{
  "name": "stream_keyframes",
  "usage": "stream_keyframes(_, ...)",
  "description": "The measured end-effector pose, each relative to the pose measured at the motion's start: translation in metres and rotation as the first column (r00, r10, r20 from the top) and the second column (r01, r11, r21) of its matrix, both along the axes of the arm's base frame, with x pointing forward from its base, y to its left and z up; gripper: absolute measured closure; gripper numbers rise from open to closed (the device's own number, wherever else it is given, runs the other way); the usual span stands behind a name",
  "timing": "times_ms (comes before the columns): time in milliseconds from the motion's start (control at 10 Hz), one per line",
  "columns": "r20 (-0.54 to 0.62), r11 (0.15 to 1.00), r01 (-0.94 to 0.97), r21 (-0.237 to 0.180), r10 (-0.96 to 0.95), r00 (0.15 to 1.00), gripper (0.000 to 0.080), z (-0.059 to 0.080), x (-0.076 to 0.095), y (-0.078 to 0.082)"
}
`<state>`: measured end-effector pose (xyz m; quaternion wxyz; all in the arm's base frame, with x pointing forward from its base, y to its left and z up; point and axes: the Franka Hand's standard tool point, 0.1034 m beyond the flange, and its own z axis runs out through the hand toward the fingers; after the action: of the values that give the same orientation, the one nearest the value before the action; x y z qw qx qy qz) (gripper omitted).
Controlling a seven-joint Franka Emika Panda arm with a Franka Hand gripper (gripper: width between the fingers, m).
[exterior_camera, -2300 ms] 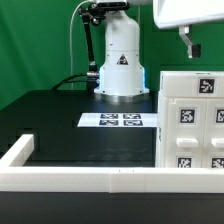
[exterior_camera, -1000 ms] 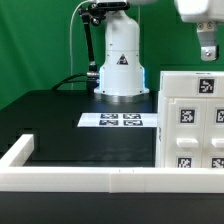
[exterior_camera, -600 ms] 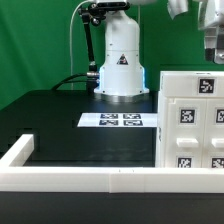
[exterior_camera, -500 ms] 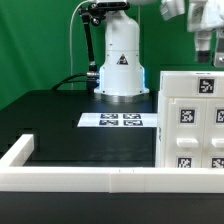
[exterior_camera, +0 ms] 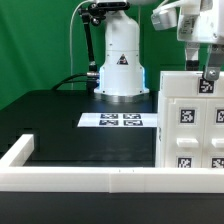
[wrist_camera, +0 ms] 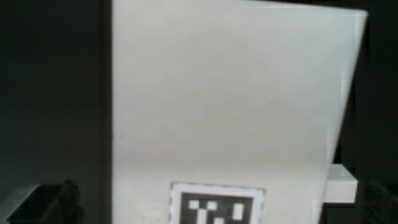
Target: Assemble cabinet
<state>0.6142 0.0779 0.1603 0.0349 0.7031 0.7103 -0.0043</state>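
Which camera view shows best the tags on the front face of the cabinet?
The exterior view: the cabinet shows several tags on its front face, though the picture's edge cuts it off. The wrist view shows mainly a plain white surface with only one tag.

The arm is being held high at the exterior view's right, its white wrist housing angled and partly cut off by the frame's upper edge. The gripper is being pointed straight downward. In the wrist view both dark fingertips are being shown, wide apart.
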Motion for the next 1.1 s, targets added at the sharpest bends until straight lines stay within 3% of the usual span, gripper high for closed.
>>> stream_keyframes(100,0.0,1.0,0.007,0.0,-0.007,1.0,0.0017,-0.0001,0.0,-0.0002)
stream_keyframes(200,0.001,1.0,0.012,0.0,-0.012,1.0,0.0201,0.0,0.0001,-0.0004)
stream_keyframes(300,0.001,1.0,0.015,0.001,-0.015,1.0,0.024,-0.0001,0.0001,-0.0006)
stream_keyframes(700,0.005,0.994,0.111,0.007,-0.112,0.994,0.024,-0.0001,0.0001,-0.001)
stream_keyframes(1100,0.02,0.85,0.526,0.031,-0.526,0.85,0.0239,0.0004,-0.0004,-0.0002)
